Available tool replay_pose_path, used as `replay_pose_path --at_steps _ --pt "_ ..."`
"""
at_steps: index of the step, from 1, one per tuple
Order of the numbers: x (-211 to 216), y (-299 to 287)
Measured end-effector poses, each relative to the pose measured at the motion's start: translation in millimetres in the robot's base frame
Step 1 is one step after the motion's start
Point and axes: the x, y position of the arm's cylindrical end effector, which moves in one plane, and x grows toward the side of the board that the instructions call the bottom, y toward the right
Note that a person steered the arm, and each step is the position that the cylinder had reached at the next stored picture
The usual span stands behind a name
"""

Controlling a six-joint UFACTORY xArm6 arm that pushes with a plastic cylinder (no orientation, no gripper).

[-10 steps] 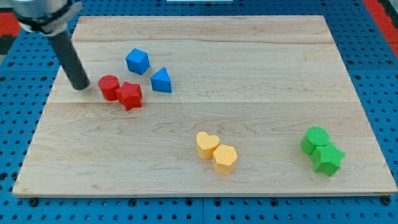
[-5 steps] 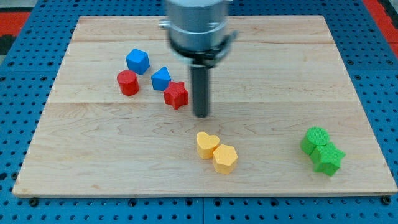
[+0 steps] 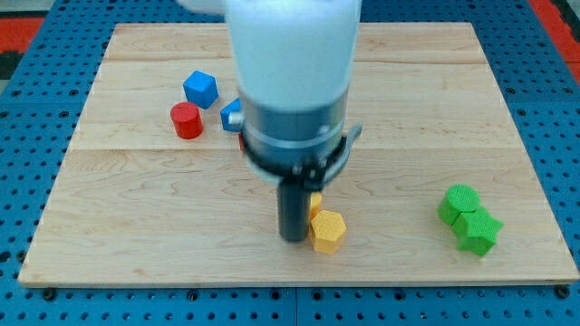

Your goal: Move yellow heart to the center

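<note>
Here no writing can be read; a pale wooden board [image 3: 136, 217] lies on blue pegboard [image 3: 562, 163]. My tip [image 3: 293, 239], a bare rod clamping nothing, stands just left of the yellow hexagon [image 3: 328, 232]. The heart [image 3: 314, 203], mostly hidden behind the rod, touches that hexagon's top.

Yellow heart [image 3: 314, 201], mostly hidden behind the rod, near board's bottom centre

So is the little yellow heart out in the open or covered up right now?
Mostly covered: my tip and rod hide the yellow heart, leaving one sliver.
</note>
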Motion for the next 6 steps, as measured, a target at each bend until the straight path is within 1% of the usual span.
replay_pose_path --at_steps 1,2,3,4,5,6 --pt "-45.5 7.4" --pt "-74.4 12.5" --pt "-91.6 67.3" --pt "-131.1 23.8" --pt "-134.6 -22.1" --pt "-108.5 86.5"
